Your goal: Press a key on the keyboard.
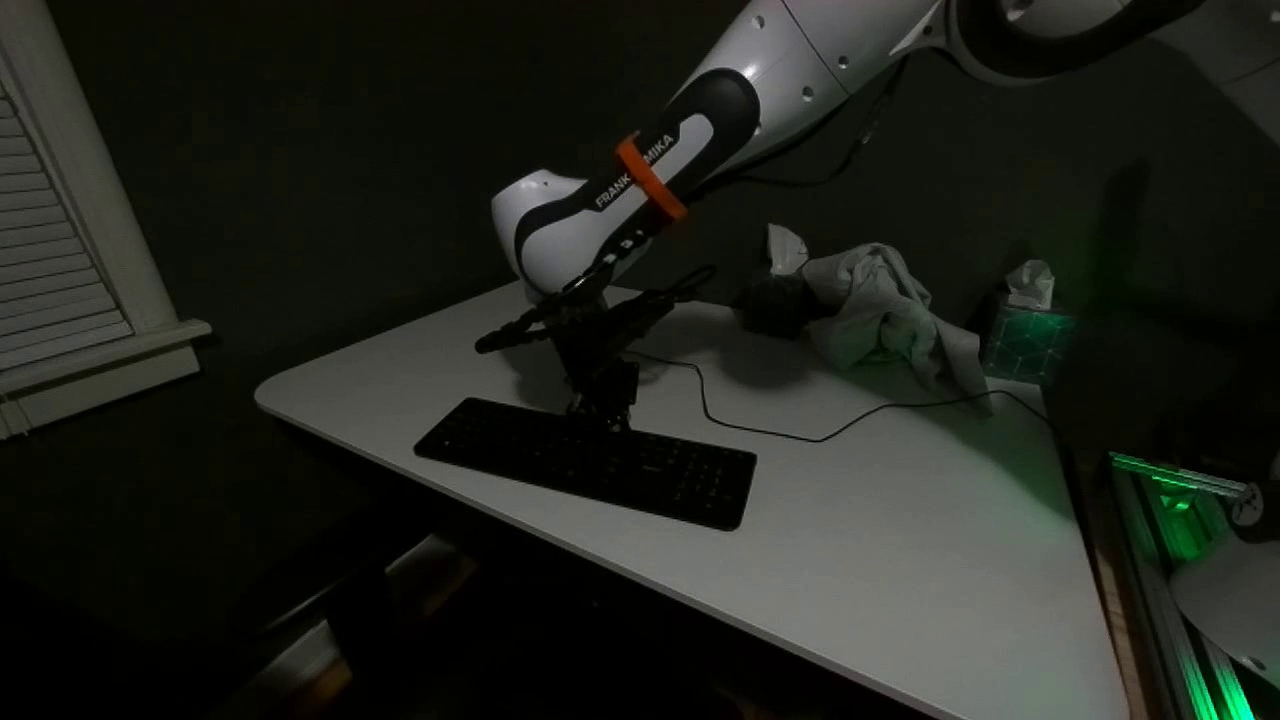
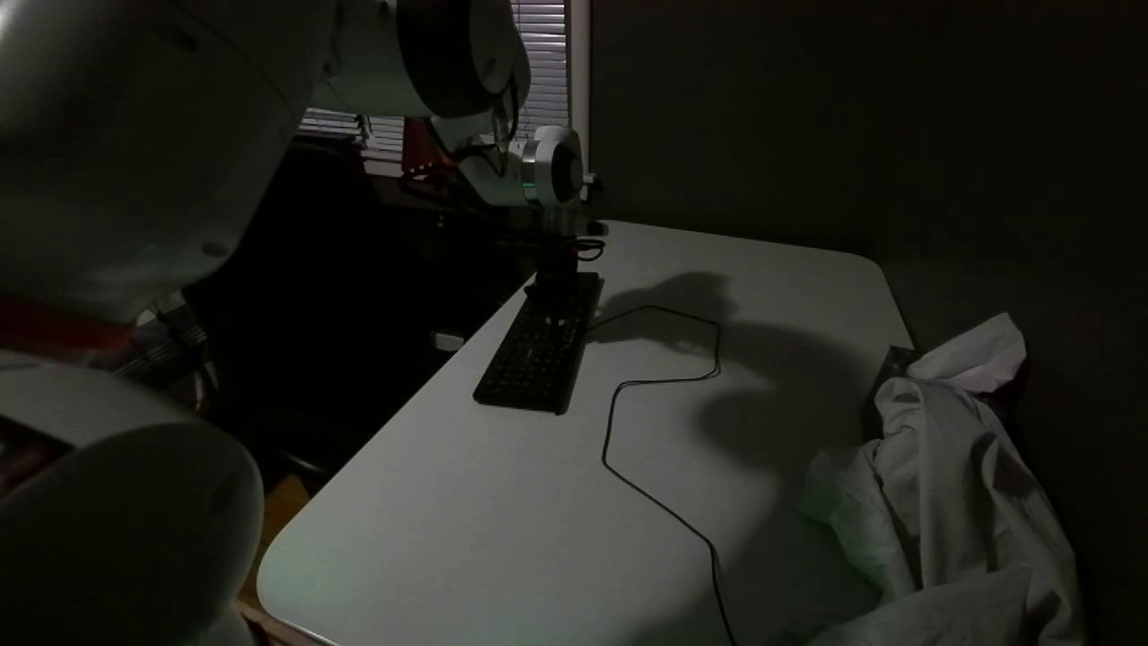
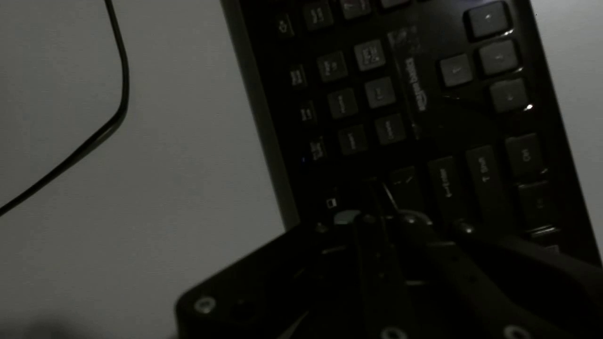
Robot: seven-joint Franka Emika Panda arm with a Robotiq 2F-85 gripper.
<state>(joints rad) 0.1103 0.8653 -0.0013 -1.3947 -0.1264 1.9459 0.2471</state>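
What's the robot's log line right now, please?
black tool: seems shut, over long flat black keyboard | keyboard: on white round-cornered table | press: cannot tell

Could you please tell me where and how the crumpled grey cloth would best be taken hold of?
I'd pinch the raised upper fold of the grey cloth from above: in both exterior views it lies bunched in ridges that rise off the white table and should give fabric to close on. The dark wall behind probably makes that side awkward.

One tool [image 1: 601,418], one robot arm [image 1: 775,78] above it, one keyboard [image 1: 585,462] beneath it, one cable [image 3: 125,84] near it, one tabletop [image 1: 880,560] below, one heap of cloth [image 1: 880,305] well apart, one tissue box [image 1: 1025,342] farther off
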